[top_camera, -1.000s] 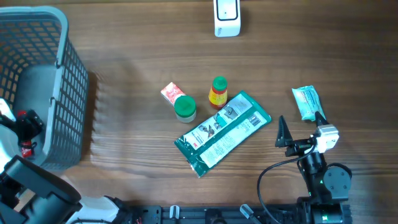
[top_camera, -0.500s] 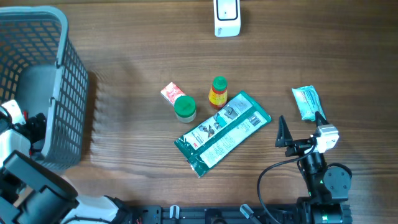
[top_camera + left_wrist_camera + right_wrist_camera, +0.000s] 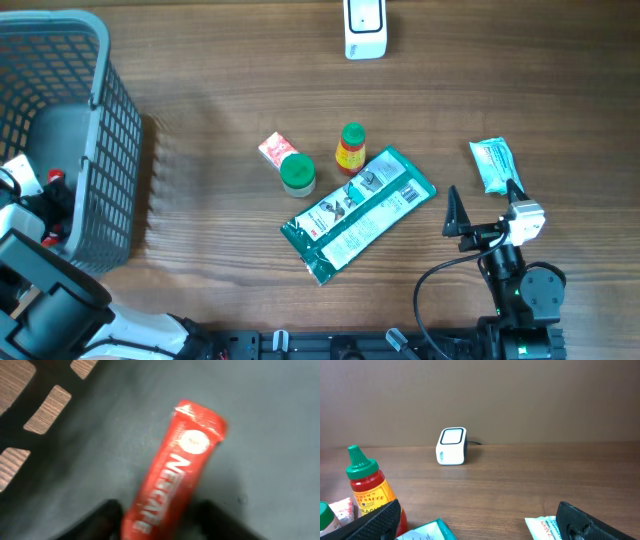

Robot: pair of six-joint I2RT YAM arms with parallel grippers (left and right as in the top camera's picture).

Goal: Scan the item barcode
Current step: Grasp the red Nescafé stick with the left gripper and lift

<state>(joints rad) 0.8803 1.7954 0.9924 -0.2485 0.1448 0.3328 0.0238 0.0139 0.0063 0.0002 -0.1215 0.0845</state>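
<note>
Left tool (image 3: 160,514) straddles the red sachet (image 3: 186,457) inside basket (image 3: 280,435).

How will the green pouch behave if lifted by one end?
The green pouch lies flat with crimped ends, so it is probably floppy and would sag from an end grip. Its printed film looks smooth, perhaps slippery. Being flat, it is unlikely to roll.

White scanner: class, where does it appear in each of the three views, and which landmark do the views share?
Overhead: the white scanner is at the top edge, just right of the middle.
Left wrist: not in it.
Right wrist: the scanner is left of centre, in the background.
Shared landmark: the green-capped sauce bottle, in the overhead and right wrist views only.
</note>
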